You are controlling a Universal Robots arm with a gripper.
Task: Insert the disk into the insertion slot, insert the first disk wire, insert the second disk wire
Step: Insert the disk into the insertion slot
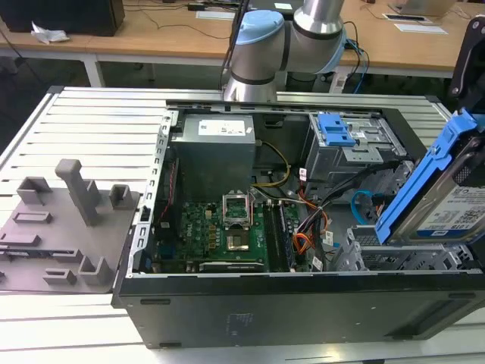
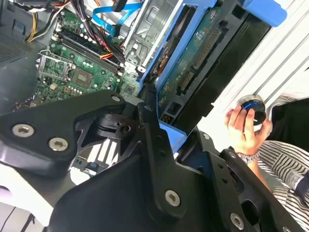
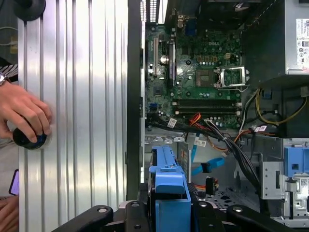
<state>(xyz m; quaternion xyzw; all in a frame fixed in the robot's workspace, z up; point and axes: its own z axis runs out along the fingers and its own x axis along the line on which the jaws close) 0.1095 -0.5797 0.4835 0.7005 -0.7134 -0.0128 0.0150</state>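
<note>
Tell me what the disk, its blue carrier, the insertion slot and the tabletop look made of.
The disk: silvery, dull sheen, likely metal, with a white paper-like label. Its blue carrier: evenly coloured, moulded shape, probably plastic. The insertion slot: bare silver perforated sheet, probably steel. The tabletop: matte silvery ribbed profiles, likely aluminium.

The flat silver metal disk (image 1: 455, 208) has a smooth bright-blue plastic carrier (image 1: 424, 178); the ribbed counter (image 1: 98, 121) looks like brushed matt metal.

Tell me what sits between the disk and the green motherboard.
In the first wrist view, a bundle of cables, mostly black with some orange, crosses between the disk and the motherboard.
</note>
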